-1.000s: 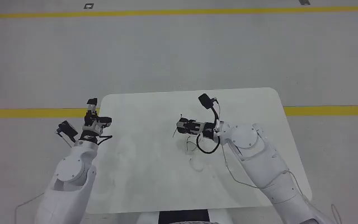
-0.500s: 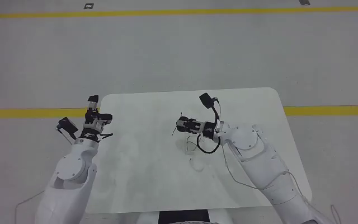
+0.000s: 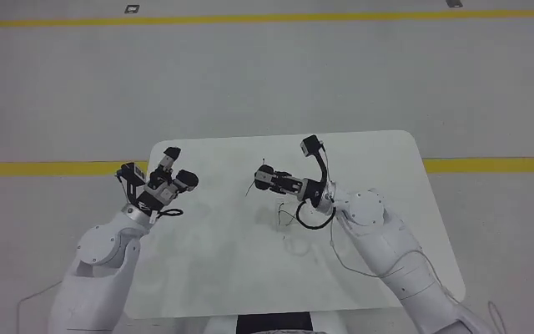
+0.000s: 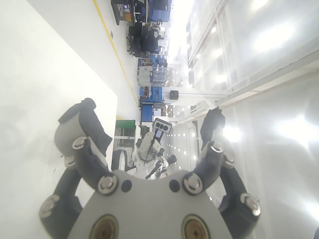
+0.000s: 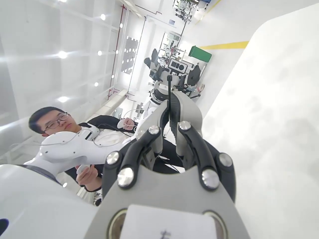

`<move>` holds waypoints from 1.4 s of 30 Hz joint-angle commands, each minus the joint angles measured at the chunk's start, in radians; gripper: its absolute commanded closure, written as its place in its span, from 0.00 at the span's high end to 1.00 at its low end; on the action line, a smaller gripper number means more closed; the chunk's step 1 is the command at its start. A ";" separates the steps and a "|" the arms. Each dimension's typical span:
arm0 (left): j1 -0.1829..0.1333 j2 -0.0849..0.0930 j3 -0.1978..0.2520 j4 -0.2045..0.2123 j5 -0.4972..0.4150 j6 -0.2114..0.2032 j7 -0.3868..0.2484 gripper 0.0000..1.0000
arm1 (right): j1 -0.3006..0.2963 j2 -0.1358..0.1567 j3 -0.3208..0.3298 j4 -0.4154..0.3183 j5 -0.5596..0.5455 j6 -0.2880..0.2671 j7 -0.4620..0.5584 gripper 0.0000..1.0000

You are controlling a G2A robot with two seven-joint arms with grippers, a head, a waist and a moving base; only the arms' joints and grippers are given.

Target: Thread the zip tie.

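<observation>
The right gripper (image 5: 170,100) has its fingers pinched shut on the zip tie (image 5: 169,85). This thin black strap runs up between the pads and pokes out past the fingertips, ending in what seems to be its small square head. Light and springy, it will likely bend rather than break. Its smooth plastic may slip through the pads, so a hold close behind the end being guided should give the steadiest aim. The left gripper (image 4: 149,110) is spread wide with nothing between its fingers, well apart from the tie, over the table (image 3: 375,167). It would best pinch the strap flat-side on.
</observation>
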 commanded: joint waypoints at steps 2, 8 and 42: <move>-0.001 0.000 0.003 0.000 0.006 0.000 0.002 1.00 | -0.001 0.000 0.000 0.000 -0.001 0.001 -0.004 0.00; 0.016 0.003 0.027 0.001 -0.038 0.080 -0.083 1.00 | 0.002 -0.001 -0.029 -0.009 -0.124 0.058 -0.053 0.00; 0.010 0.031 0.152 -0.045 0.961 -0.290 0.191 1.00 | 0.068 -0.011 -0.065 -0.059 -0.234 0.560 -0.081 0.00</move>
